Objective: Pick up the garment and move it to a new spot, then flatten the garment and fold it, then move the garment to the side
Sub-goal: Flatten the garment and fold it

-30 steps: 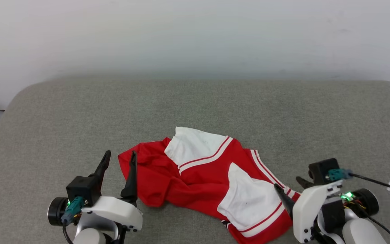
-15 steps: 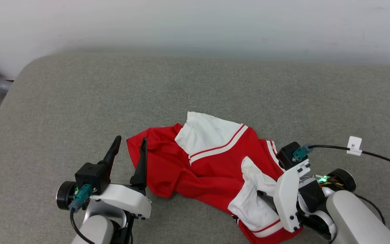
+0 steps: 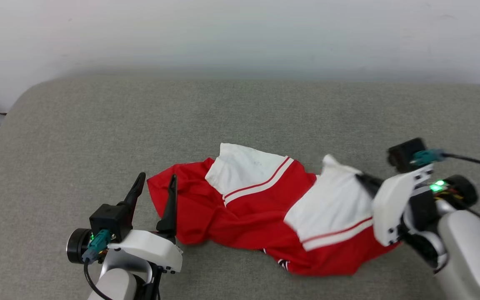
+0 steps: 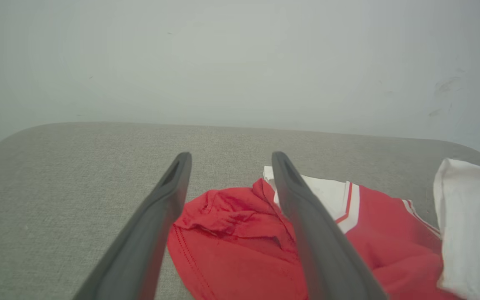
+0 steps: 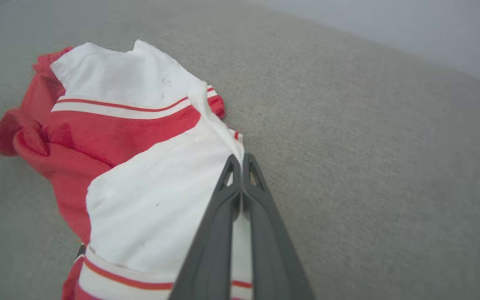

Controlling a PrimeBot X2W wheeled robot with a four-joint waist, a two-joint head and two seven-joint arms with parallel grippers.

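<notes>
Pinching a white sleeve (image 3: 331, 200), the right gripper (image 5: 240, 160) has its two dark fingers (image 5: 219, 233) clamped tight together on the garment (image 3: 244, 216), with a sliver of white cloth showing in the seam between them. The sleeve rises to a peak at those fingertips, lifted a little off the grey cushion (image 3: 240, 116). From the pinch the fabric slopes away to the left of the fingers, white first, then the red-and-white stripe trim, then the red body.

The rest of the shirt lies crumpled on the cushion between the two grippers. A second white sleeve (image 3: 244, 171) is folded over the red, beyond and to the left of the right gripper's tips. A scrap of black print (image 3: 281, 263) peeks from the near edge.

The left gripper (image 3: 157, 177) has its fingers spread wide, grasping nothing. The rumpled red edge of the shirt lies between its fingers and under the right-hand one, while bare cushion lies to the left of its left-hand finger. Whether that right-hand finger touches the cloth, I cannot tell.

Ahead of both sets of fingers the cushion runs back to a pale wall (image 3: 240, 33).
</notes>
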